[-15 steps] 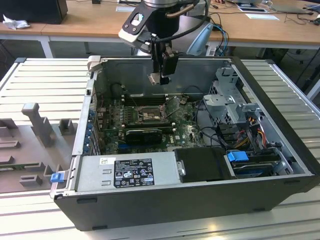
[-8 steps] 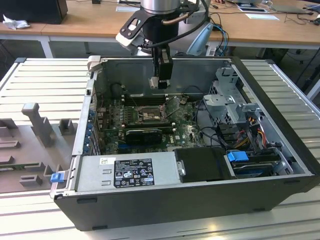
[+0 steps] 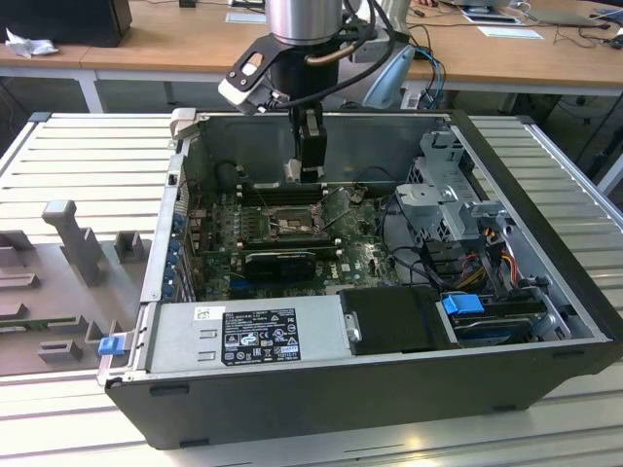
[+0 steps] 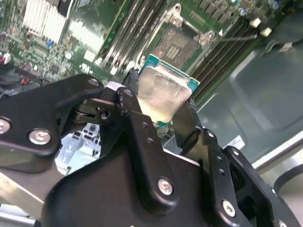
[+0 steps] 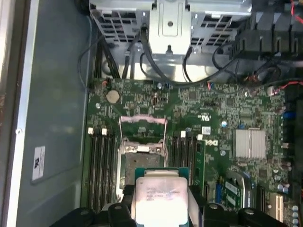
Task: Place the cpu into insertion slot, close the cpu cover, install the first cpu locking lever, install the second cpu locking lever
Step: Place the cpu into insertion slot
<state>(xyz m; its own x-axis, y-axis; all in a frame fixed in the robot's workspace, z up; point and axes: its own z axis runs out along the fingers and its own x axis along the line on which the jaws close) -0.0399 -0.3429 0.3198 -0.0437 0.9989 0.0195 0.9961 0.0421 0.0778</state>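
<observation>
My gripper (image 3: 309,173) hangs inside the open computer case, above the motherboard, shut on the cpu (image 4: 163,92). The cpu is a flat square chip with a pale silver top and green edge, pinched between the two black fingers (image 4: 135,118); it also shows in the first wrist view as the cpu (image 5: 160,194). The insertion slot (image 5: 142,158) lies just beyond the chip, a dark square socket with a metal rim, seen too as the insertion slot (image 4: 177,45) and on the board (image 3: 282,226). The cpu cover (image 5: 143,126) stands tilted open at the socket's far edge.
Long black memory slots (image 5: 102,165) flank the socket on both sides. A black card (image 3: 280,261) lies in front of it. The power supply (image 3: 248,331) fills the case's front, and a metal drive cage (image 3: 448,185) with cables stands at the exterior view's right. A heatsink (image 5: 249,143) is nearby.
</observation>
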